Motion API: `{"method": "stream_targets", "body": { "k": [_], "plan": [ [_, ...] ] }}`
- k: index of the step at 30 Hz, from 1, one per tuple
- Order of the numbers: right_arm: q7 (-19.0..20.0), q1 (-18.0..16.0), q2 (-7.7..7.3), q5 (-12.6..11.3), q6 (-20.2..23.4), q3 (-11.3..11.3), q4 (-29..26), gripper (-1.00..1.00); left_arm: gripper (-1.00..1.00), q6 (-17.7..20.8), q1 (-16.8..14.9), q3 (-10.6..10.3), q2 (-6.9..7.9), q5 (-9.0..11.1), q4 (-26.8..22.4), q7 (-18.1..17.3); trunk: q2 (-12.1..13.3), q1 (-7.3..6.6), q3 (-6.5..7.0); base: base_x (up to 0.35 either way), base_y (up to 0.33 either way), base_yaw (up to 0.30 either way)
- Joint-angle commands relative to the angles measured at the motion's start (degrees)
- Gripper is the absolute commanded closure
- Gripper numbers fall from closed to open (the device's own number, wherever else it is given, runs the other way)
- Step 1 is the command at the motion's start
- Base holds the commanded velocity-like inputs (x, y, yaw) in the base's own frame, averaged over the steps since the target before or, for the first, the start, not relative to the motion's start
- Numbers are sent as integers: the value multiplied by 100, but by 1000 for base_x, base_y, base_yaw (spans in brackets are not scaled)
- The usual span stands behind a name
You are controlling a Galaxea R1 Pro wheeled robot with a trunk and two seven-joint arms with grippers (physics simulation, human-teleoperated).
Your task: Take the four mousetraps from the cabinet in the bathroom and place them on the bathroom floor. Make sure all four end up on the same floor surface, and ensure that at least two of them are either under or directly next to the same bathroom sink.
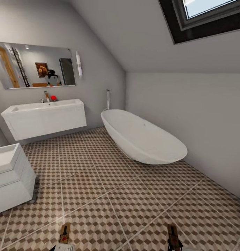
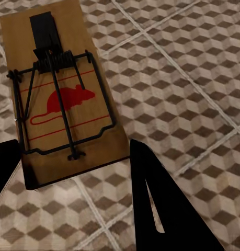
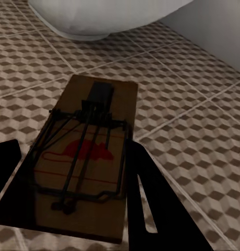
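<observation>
My left gripper (image 2: 78,178) is shut on the near end of a mousetrap (image 2: 62,99), a tan board with a red mouse print and dark wire. My right gripper (image 3: 72,204) is shut on a second mousetrap (image 3: 86,157) in the same way. Both are held over the bathroom floor (image 1: 109,195) of cube-patterned tiles. In the head view the two traps (image 1: 64,233) (image 1: 173,236) show at the bottom edge, left and right. The sink (image 1: 46,116) hangs on the far left wall under a mirror, well ahead of both traps. The cabinet is in view.
A white oval bathtub (image 1: 141,137) stands at the back right, along the wall under a sloped ceiling with a skylight. A white boxy unit (image 1: 10,177) with a recessed top stands at the left edge. Open tiles lie between them.
</observation>
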Motion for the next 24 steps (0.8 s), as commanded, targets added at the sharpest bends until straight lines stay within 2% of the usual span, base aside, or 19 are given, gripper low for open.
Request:
{"method": "stream_targets", "body": {
  "k": [1, 24],
  "plan": [
    [-33, -2, 4, 62, -14, -26, 0, 100, 100, -15, -6, -27, -4, 36, 18, -30, -3, 3, -9, 326, 14, 245],
    [-33, -3, 4, 62, -14, -26, 1, 100, 100, -13, -6, -22, -24, 36, 21, -23, -3, 3, -39, 326, 18, 260]
  ]
}}
